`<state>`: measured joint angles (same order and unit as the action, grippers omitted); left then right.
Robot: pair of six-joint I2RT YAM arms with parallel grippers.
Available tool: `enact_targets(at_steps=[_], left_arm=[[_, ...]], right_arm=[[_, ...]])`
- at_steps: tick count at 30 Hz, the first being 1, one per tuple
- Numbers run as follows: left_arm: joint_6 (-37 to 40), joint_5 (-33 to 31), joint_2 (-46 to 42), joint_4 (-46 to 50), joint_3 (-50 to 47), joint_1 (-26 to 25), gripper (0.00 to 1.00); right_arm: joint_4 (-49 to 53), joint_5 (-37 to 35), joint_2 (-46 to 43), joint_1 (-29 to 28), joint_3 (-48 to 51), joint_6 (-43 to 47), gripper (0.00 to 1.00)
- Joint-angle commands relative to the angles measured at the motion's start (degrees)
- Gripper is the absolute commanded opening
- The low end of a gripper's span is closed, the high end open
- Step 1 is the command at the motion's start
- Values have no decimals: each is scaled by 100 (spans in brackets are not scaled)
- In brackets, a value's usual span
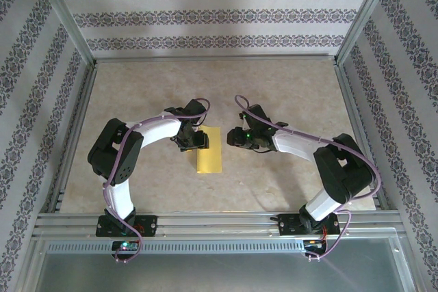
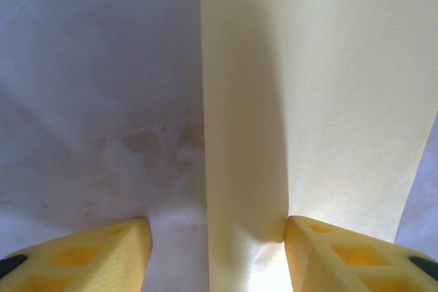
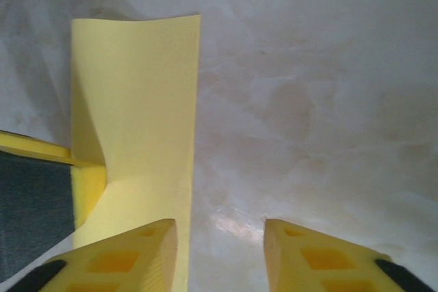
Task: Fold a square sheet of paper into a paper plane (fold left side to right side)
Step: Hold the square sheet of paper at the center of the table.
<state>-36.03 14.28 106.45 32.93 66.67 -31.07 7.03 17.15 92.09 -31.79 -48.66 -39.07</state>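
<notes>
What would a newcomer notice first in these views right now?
The bright yellow sheet of paper stands out, a narrow rectangle at the middle of the beige table. The left gripper straddles its left edge, jaws apart, and the right gripper hovers just right of it, jaws open over bare tabletop.

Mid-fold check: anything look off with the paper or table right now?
Yes: the square sheet of paper is not lying flat. In the right wrist view its far edge waves and the side by the left claw bows up off the table rather than sitting as a tight crease. No tear or spill seen.
</notes>
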Motion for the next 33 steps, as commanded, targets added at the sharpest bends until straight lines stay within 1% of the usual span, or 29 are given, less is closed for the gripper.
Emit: enact_targets(at_steps=[1, 3, 6, 9, 15, 29, 33], left_arm=[[87, 461, 535, -471, -103, -286, 55], [87, 472, 550, -474, -113, -286, 56], [87, 478, 543, -474, -105, -286, 55], [90, 463, 543, -454, -102, -287, 55], [87, 456, 547, -445, -93, -286, 55], [105, 465, 540, -453, -87, -286, 56], [114, 418, 419, -446, -88, -286, 56]], right_arm=[[-295, 456, 208, -73, -140, -215, 30], [-483, 703, 353, -94, -160, -347, 20], [-703, 999, 600, -140, -243, -485, 10], [-838, 1175, 834, -229, -347, -565, 3], [-870, 1258, 1194, -368, -530, -599, 0], [-219, 769, 1469, -409, -556, -335, 0], [-23, 643, 1512, -415, -563, -260, 0]])
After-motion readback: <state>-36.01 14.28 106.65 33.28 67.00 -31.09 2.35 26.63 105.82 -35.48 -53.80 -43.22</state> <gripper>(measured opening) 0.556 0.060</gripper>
